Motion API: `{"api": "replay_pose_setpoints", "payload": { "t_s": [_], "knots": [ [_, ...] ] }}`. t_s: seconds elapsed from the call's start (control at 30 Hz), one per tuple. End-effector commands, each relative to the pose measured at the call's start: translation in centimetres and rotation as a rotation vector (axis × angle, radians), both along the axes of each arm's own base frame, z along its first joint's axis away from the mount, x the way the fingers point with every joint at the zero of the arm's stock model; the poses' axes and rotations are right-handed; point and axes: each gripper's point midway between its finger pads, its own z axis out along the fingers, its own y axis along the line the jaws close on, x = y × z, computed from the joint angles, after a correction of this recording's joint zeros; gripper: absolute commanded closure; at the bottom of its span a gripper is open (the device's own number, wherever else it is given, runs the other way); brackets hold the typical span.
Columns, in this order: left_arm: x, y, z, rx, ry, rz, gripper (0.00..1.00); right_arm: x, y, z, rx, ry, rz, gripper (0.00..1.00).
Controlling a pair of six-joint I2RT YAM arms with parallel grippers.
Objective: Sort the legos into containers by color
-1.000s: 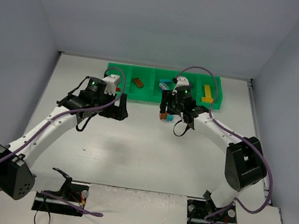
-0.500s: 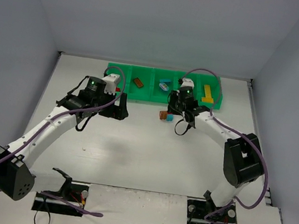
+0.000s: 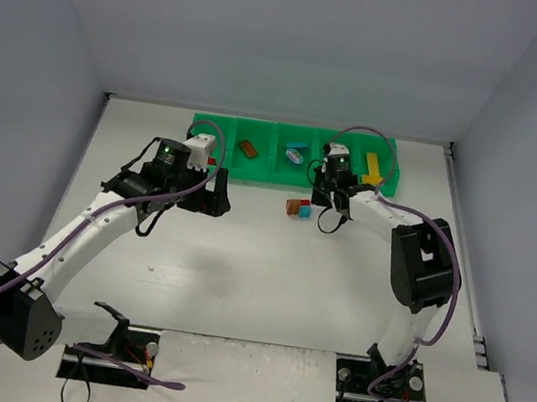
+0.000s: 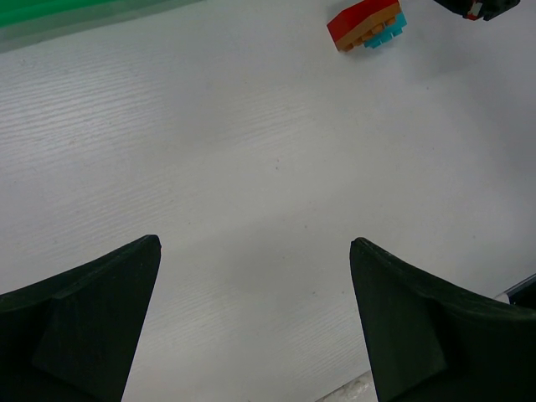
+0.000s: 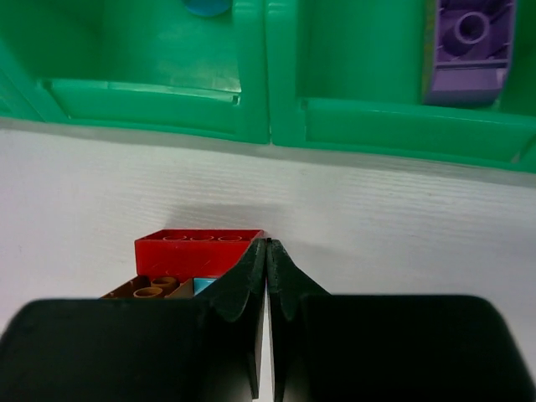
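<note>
A stuck-together cluster of red, brown and cyan legos (image 3: 298,207) lies on the table just in front of the green tray of containers (image 3: 216,131). In the right wrist view the red brick (image 5: 188,251) sits against the left side of my right gripper (image 5: 268,244), whose jaws are shut with nothing between them. My right gripper (image 3: 318,196) stands just to the right of the cluster, in front of the tray. The left gripper (image 4: 255,247) hangs open over bare table, and the cluster (image 4: 366,23) is far ahead of it on the right. The tray holds a brown brick (image 3: 247,147), a cyan one (image 3: 296,153), a purple one (image 5: 469,46) and a yellow one (image 3: 371,168).
The tray's front wall (image 5: 251,109) runs across close ahead of the right fingertips. Grey walls enclose the white table on three sides. Both arm bases sit at the near edge, with purple cables looping over the arms.
The right gripper's jaws have closed on nothing, and it has moved to the right, beside the cluster. The cluster stays on the table. The left arm has not moved.
</note>
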Motion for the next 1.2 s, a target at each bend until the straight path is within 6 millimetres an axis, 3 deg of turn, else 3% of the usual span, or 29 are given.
{"api": "replay_pose_setpoints", "payload": {
  "t_s": [0.0,0.23,0.53,0.73,1.03,1.17],
  "knots": [
    [0.7,-0.6,1.6,-0.036,-0.054,-0.007,0.12,1.8,1.5,2.0,0.032,-0.067,0.071,1.00],
    [0.9,-0.7,1.4,-0.040,-0.046,-0.005,0.12,0.4,2.9,0.8,0.063,-0.034,0.117,1.00],
    [1.2,-1.0,1.1,-0.042,-0.035,-0.012,0.12,-3.7,4.5,-1.1,0.110,0.049,0.125,1.00],
    [1.3,-1.3,0.8,-0.044,-0.026,-0.021,0.12,-5.9,6.0,-0.8,0.149,0.067,0.164,1.00],
    [1.3,-1.1,0.5,-0.021,-0.025,-0.029,0.12,-7.4,11.6,0.9,0.185,0.016,0.331,1.00],
    [1.3,-0.8,0.6,-0.010,-0.030,-0.026,0.12,-7.4,11.0,1.6,0.168,-0.004,0.304,0.95]
  ]
}}
